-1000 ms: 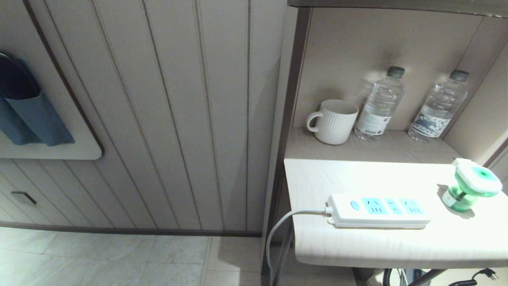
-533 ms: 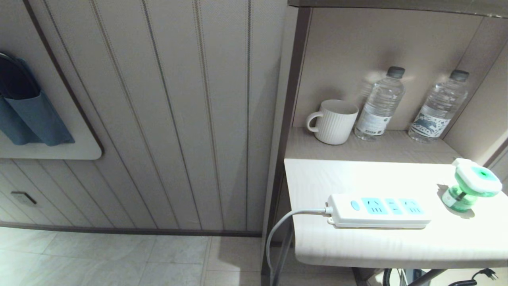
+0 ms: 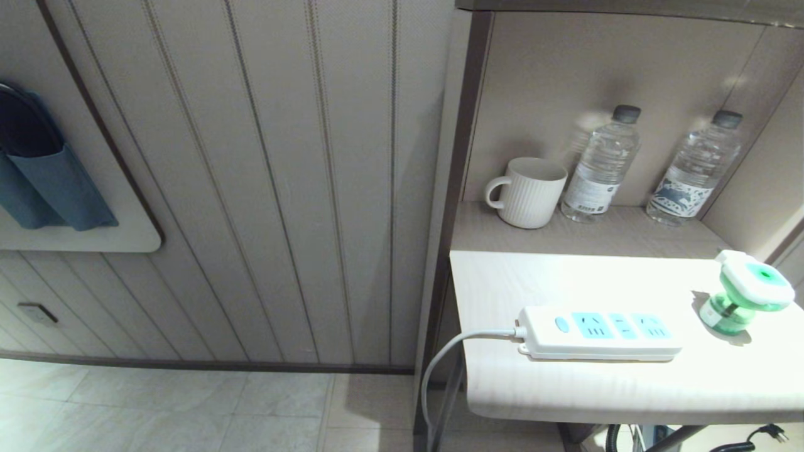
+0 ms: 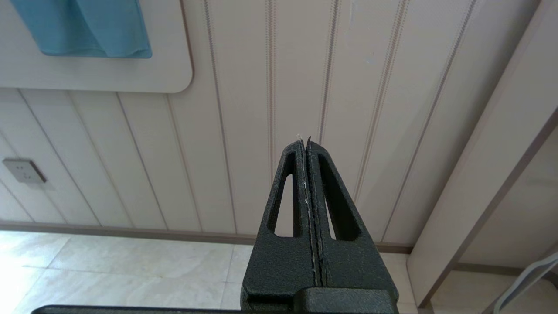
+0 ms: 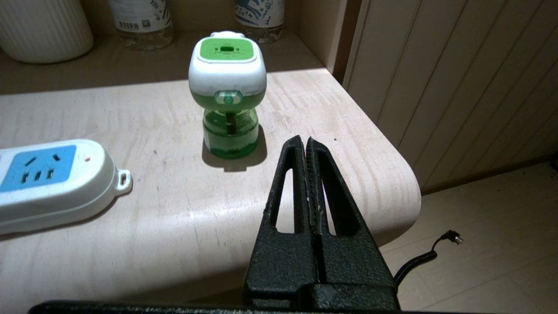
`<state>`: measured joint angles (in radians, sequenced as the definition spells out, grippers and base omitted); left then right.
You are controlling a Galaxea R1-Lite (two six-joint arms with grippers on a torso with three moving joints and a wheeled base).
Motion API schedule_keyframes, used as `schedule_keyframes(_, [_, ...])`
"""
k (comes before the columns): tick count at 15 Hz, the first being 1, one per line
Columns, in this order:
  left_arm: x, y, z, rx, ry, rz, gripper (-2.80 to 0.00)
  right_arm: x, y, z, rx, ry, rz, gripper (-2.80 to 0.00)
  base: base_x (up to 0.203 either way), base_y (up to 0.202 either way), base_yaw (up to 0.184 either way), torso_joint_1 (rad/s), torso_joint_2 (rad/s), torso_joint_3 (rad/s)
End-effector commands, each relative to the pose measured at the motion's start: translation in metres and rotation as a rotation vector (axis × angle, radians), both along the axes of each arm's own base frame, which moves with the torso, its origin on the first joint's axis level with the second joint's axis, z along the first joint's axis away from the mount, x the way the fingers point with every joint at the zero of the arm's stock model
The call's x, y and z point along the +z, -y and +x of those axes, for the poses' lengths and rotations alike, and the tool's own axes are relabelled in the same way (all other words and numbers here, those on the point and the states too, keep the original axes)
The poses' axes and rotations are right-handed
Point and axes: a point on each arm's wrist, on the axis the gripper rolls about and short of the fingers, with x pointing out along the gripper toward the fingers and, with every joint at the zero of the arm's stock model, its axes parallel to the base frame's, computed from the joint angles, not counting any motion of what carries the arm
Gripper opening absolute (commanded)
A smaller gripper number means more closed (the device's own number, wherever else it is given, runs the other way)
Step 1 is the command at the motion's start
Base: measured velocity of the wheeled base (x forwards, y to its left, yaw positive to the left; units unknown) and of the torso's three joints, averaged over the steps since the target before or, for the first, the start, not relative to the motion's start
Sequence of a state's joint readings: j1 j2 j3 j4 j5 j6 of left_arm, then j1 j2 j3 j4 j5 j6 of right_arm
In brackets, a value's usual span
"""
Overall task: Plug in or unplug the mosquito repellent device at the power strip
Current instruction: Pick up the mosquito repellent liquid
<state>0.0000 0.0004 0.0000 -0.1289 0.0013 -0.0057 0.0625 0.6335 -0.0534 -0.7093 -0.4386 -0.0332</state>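
Observation:
The mosquito repellent device [image 3: 744, 295] [image 5: 228, 93], white head with a green centre over a green liquid bottle, stands upright on the pale tabletop [image 3: 565, 276], unplugged, to the right of the power strip [image 3: 600, 333] [image 5: 48, 181]. The strip lies flat with three light-blue socket panels, all bare, and its white cord [image 3: 440, 364] hangs off the table's left edge. My right gripper [image 5: 305, 140] is shut and holds nothing; it hovers over the table's near right corner, short of the device. My left gripper [image 4: 304, 140] is shut, facing the panelled wall. Neither arm shows in the head view.
A white ribbed mug [image 3: 527, 191] and two clear water bottles [image 3: 600, 166] [image 3: 694, 169] stand on the shelf behind the table. A black coiled cable with a plug [image 5: 429, 257] lies on the tiled floor by the table's right corner. A wall socket [image 4: 24, 170] sits low on the panelled wall.

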Motion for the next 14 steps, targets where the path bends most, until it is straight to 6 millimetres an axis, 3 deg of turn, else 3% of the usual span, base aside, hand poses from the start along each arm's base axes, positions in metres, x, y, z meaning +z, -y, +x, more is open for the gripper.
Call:
schedule_keyframes(1, [0.0,0.0,0.0,0.0,0.002,0.0,-2.8,0.004,0.0,0.016,-0.015,-0.031,0.008,-2.8,0.0,0.0,0.0,0.0,0.0,0.0])
schedule_keyframes(3, [0.0,0.0,0.0,0.0,0.002,0.0,-2.8,0.004,0.0,0.016,-0.024,-0.024,0.011,-2.8,0.0,0.0,0.0,0.0,0.0,0.0])
schedule_keyframes(6, [0.0,0.0,0.0,0.0,0.002,-0.002,-2.8,-0.001,0.004,0.04,-0.087,-0.073,0.018,-2.8,0.0,0.0,0.0,0.0,0.0,0.0])
schedule_keyframes(7, [0.0,0.0,0.0,0.0,0.002,-0.002,-2.8,-0.001,0.006,0.044,-0.105,-0.058,0.022,0.0,0.0,0.0,0.0,0.0,0.0,0.0])
schedule_keyframes(14, [0.0,0.0,0.0,0.0,0.002,0.0,-2.8,0.004,0.006,0.049,-0.07,-0.017,0.02,0.0,0.0,0.0,0.0,0.0,0.0,0.0])
